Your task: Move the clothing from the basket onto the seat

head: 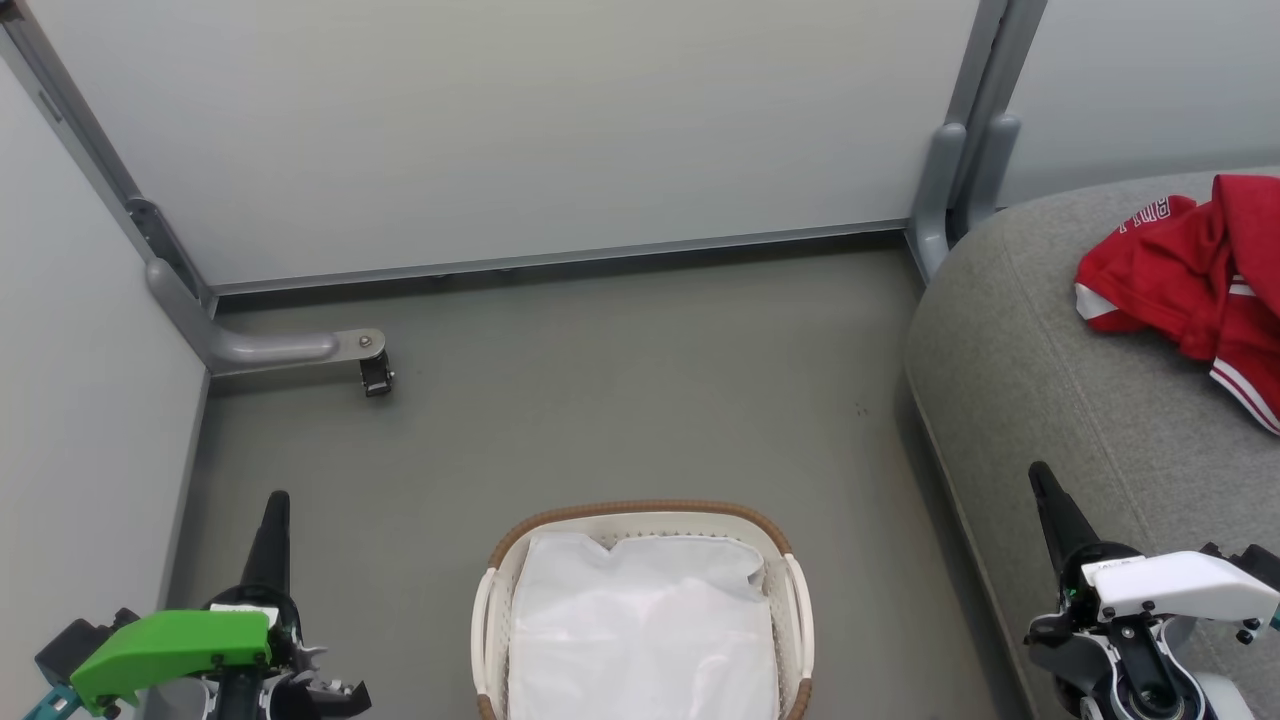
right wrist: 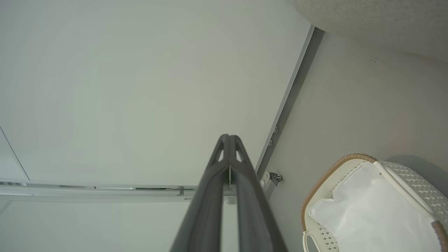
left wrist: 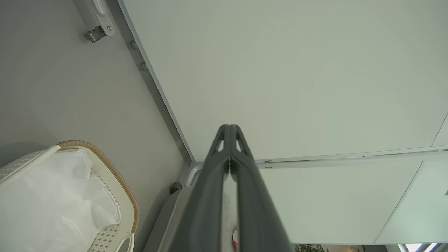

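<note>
Seat [head: 1050, 400]: big grey cushion on the robot's right, its rounded edge near the basket, so it takes only a short carry.

Basket [head: 640, 508]: on the floor, centred between the two arms and within reach of either. Inside, only the white liner [head: 640, 620] shows, rumpled. No red is visible, though the near end is cut off by the picture edge and something could lie under the folds.

Clothing [head: 1190, 265]: red heap with white stripes and lettering, bunched on the far right of the seat, well apart from the basket. The task looks done or nearly so.

Left gripper [head: 277, 497]: low on the left, fingers pressed together, empty.

Right gripper [head: 1040, 470]: low on the right over the seat's edge, fingers together, empty. Both look parked clear of the basket.
</note>
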Motion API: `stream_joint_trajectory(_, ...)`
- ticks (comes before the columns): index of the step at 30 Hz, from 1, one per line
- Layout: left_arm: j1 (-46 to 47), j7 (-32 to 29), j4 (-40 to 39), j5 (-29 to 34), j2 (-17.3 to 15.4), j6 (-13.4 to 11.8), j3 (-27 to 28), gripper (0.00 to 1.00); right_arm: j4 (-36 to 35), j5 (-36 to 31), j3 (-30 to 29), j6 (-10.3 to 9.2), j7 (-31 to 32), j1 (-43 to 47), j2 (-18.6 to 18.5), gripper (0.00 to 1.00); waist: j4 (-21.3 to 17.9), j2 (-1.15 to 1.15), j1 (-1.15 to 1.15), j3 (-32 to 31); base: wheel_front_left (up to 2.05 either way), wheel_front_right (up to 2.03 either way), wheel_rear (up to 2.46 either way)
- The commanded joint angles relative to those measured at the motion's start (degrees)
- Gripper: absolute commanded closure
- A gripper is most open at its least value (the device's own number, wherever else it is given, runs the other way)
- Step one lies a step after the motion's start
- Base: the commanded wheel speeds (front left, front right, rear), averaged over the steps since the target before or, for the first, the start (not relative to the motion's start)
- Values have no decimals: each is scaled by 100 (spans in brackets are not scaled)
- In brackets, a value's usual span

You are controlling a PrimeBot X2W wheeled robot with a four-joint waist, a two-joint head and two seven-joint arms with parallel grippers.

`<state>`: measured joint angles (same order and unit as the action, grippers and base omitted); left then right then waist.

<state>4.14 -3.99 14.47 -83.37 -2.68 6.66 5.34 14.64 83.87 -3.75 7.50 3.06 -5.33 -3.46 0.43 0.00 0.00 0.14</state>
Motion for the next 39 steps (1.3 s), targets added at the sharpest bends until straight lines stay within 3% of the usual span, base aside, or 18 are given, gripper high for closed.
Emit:
stream_joint_trajectory(1, 131, -43, -48, -135, -32, 45, 29, 100, -48, 124, -43, -1, 49, -78, -36, 100, -3, 0, 0, 0, 0, 0, 0)
stream_joint_trajectory(24, 257, -278, -51, -932, -35, 103, 137, 100, -86, 963, -207, -2, 302, -104, -24, 100, -43, 0, 0, 3, 0, 0, 0)
stream_joint_trajectory(39, 241, -278, -47, -912, -35, 103, 132, 100, -80, 919, -219, -2, 301, -98, -7, 100, -43, 0, 0, 3, 0, 0, 0)
